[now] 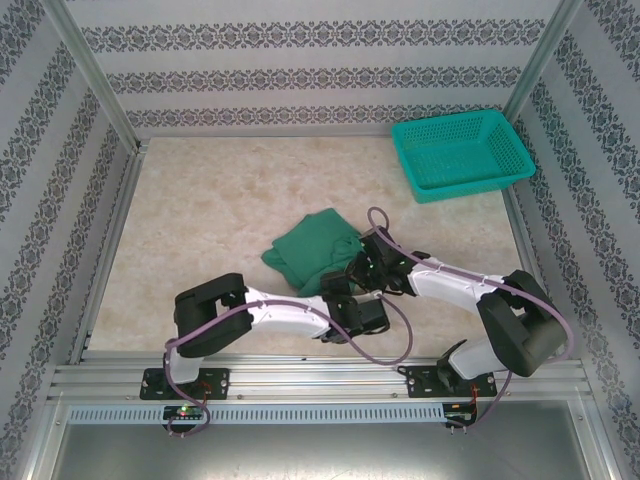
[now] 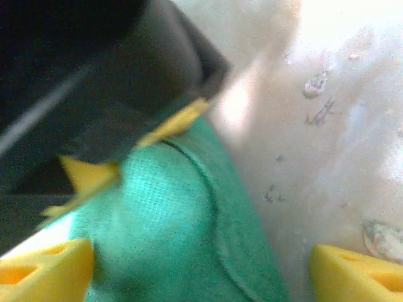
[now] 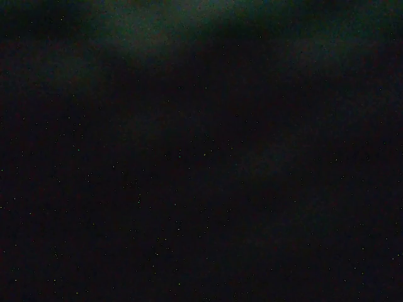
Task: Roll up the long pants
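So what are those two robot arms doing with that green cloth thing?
They are trying to roll up the long pants. The pants lie bunched in a heap in the middle of the table, not a neat roll yet. Both arms lean in over the near side of the heap. The left gripper is open, with fabric between its yellow fingertips. The right gripper is down at the cloth too, but I can't tell whether it is gripping. A teal basket sits in the far right corner.
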Tool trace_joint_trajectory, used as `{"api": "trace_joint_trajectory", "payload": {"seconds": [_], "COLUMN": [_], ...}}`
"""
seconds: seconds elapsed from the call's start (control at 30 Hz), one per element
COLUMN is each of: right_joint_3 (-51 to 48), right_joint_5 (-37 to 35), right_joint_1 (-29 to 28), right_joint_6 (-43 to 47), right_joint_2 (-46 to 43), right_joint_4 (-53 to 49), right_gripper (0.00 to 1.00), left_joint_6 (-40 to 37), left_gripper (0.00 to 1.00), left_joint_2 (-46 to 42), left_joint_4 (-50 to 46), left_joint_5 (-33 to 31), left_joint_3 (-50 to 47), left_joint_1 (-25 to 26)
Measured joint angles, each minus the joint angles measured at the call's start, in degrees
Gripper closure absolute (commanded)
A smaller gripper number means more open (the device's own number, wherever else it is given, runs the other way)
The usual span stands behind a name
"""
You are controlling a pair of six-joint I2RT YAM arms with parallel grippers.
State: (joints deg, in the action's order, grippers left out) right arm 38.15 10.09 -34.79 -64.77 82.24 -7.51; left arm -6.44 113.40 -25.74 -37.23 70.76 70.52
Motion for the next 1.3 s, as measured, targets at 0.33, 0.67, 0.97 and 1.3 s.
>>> {"api": "trace_joint_trajectory", "payload": {"seconds": [0.33,0.67,0.97,1.3], "right_joint_3": [-2.27,-1.11,4.48,2.97], "right_joint_5": [-0.59,0.2,3.19,6.95], "right_joint_1": [3.54,7.34,17.77,19.69], "right_joint_6": [-0.35,1.33,8.33,10.71], "right_joint_2": [-3.04,-5.7,-19.76,-17.51], "right_joint_4": [3.13,-1.29,-13.11,-18.34], "right_gripper": [1.0,0.02,0.02,0.02], "left_joint_6": [-0.72,-5.09,5.18,14.12], "left_gripper": [1.0,1.0,1.0,1.0], "left_joint_2": [1.11,-2.71,-6.38,-10.97], "left_joint_4": [1.18,3.78,4.07,12.0], "left_joint_5": [6.64,24.2,50.58,72.76], "left_joint_3": [2.56,2.45,-0.85,-10.01], "left_joint_1": [-1.9,-5.79,-20.59,-27.28]}}
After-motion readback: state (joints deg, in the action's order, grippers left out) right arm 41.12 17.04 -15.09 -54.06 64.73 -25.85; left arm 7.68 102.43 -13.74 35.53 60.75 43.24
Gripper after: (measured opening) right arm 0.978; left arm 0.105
